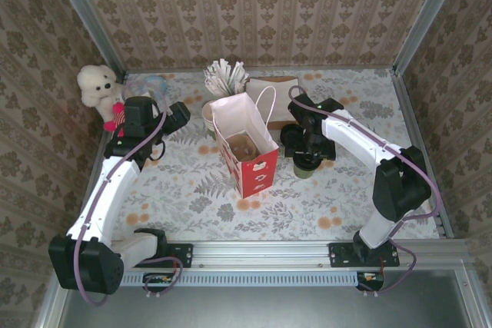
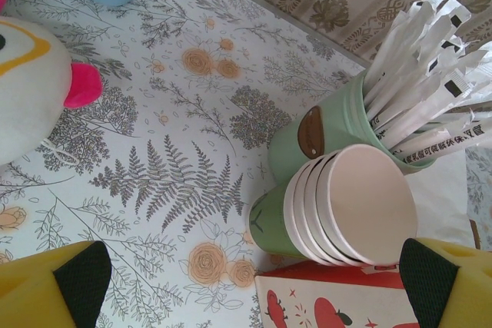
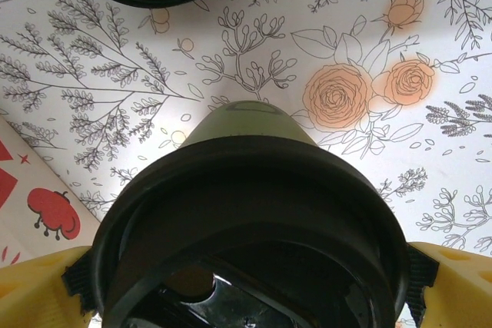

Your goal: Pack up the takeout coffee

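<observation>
Mostly hidden overhead, takeout coffee [image 1: 305,169] between right fingers [image 3: 453,282], lid [image 3: 254,220] cropped close-up.

Black printing stands on the white paper-wrapped sticks [image 2: 430,67] that rise out of the green cup [image 2: 338,124]. On the lowest sticks it is a line of Chinese characters. They are small and tilted, so I cannot read them with certainty. The upper sticks show short black bars. This cup carries a brown oval label [image 2: 310,132], and its writing is too small to read. The red paper bag [image 2: 330,301] bears printed signs: red figures, perhaps ladybugs, and small red stars on a pale field.
</observation>
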You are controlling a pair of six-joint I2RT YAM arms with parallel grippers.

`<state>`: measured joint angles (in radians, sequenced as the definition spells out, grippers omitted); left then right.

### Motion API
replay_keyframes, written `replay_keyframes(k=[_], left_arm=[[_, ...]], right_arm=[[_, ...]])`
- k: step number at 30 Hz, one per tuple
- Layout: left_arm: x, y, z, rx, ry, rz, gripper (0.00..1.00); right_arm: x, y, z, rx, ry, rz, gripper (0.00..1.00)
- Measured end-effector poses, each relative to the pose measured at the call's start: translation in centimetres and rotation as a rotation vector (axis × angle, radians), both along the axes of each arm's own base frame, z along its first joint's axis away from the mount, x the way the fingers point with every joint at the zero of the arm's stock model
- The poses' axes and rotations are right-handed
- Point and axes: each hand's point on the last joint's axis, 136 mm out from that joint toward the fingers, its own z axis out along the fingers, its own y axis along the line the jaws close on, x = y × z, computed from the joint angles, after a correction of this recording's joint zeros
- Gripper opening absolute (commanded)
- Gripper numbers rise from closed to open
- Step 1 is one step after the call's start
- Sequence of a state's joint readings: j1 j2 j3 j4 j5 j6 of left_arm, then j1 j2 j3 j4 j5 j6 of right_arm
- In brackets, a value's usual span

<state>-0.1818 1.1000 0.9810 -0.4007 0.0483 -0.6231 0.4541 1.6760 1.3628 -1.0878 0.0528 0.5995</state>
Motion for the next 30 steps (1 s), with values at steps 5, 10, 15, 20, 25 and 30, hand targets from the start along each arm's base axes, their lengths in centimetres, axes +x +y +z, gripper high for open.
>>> replay_keyframes(k=[5, 10, 15, 20, 25, 30], left_arm=[[0.02, -0.01, 0.03, 0.0, -0.002, -0.001, 1.0], [0.06, -0.08, 0.0, -0.003, -0.004, -0.004, 1.0], [0.04, -0.09, -0.08, 0.0, -0.003, -0.006, 1.0], [0.04, -0.07, -0.08, 0.005, -0.005, -0.009, 1.0], [0.05, -0.07, -0.09, 0.007, -0.005, -0.01, 1.0], [0.05, -0.07, -0.09, 0.009, -0.005, -0.011, 1.0]], right_arm=[[-0.12, -0.06, -0.09, -0.003, 0.008, 0.0, 1.0], [-0.22, -0.02, -0.13, -0.001, 0.013, 0.0, 1.0], [-0.43, 0.0, -0.4, -0.001, 0.03, -0.003, 1.0], [-0.46, 0.07, -0.43, 0.002, 0.033, -0.004, 0.99], [-0.49, 0.15, -0.43, 0.006, 0.034, -0.006, 0.99], [-0.51, 0.22, -0.43, 0.01, 0.036, -0.006, 1.0]])
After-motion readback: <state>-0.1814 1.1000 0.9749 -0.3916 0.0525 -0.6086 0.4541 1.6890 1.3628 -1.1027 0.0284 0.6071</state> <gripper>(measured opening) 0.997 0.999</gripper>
